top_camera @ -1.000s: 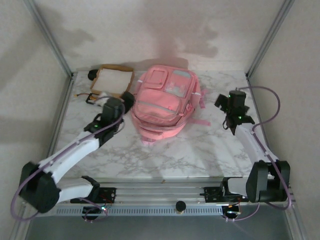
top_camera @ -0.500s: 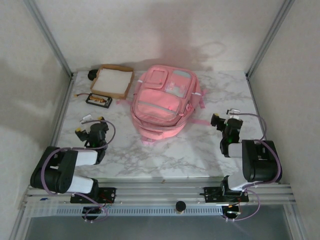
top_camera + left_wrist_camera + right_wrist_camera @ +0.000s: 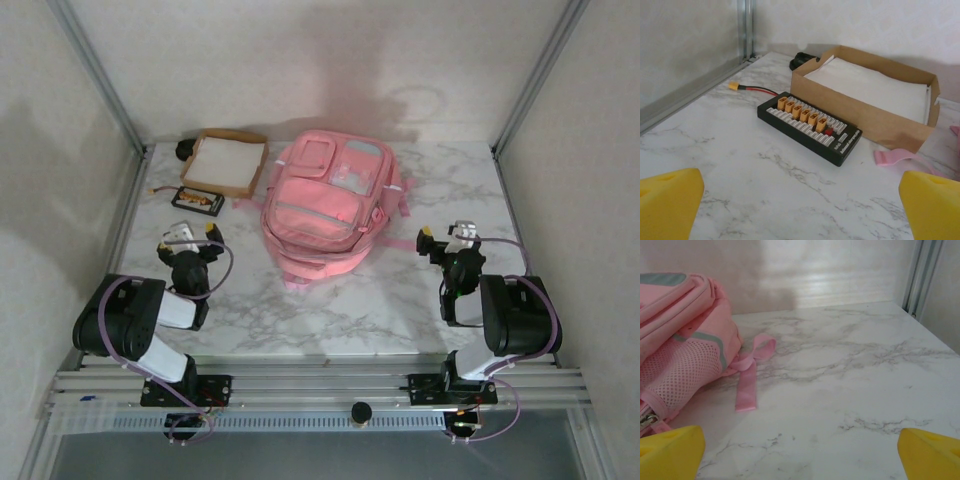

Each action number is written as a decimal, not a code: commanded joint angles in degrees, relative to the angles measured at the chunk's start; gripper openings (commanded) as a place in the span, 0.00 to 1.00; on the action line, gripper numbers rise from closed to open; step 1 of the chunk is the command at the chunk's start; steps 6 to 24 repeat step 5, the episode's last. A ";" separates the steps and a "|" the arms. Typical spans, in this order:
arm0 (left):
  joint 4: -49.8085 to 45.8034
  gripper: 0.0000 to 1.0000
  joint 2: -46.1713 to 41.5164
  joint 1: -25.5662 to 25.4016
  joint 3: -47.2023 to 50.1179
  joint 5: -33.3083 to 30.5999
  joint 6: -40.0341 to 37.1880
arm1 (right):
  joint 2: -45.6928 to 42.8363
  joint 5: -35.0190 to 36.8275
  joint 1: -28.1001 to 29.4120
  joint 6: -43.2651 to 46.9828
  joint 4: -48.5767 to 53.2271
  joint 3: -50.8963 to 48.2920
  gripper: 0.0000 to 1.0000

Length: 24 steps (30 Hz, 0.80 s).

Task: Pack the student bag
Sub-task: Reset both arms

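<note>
- The student bag (image 3: 325,205) lies flat near the middle of the marble table (image 3: 400,300), toward the back, with its front pockets facing up and nothing on top of it.
- Just beside its upper left corner sits a shallow cardboard tray (image 3: 860,117) with a white sheet (image 3: 870,87) inside.
- A black connector board (image 3: 810,127) with a row of orange sockets lies just in front of the tray. A red wire (image 3: 757,90) runs from it to a yellow plug (image 3: 733,86).
- The left hand (image 3: 186,238) sits low near the table's left side, well apart from the bag. It is spread wide and empty, with bare table between it and the board.
- The right hand (image 3: 447,238) is to the right of the bag, also spread wide and empty. A loose pink strap (image 3: 747,382) lies on the table beside the bag's mesh side pocket (image 3: 680,370).
- A dark object (image 3: 801,60) behind the tray's far corner is mostly hidden, and I cannot tell what it is.
- In each wrist view the yellow pads (image 3: 670,200) are cut off at the bottom corners.
- The bag runs off the left edge of the right wrist view.
- From above I cannot tell whether the bag's zippers are open.
</note>
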State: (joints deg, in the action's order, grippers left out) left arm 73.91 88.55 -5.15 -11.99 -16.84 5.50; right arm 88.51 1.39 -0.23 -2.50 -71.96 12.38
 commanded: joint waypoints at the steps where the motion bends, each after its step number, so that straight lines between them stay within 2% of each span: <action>1: 2.67 0.99 -0.15 0.23 0.17 1.37 -0.53 | 0.34 -0.36 0.23 1.01 -2.56 0.08 0.99; 24: 2.25 0.99 -0.15 0.14 -0.06 2.08 -0.93 | 0.26 -0.40 0.20 1.01 -2.77 -0.08 0.99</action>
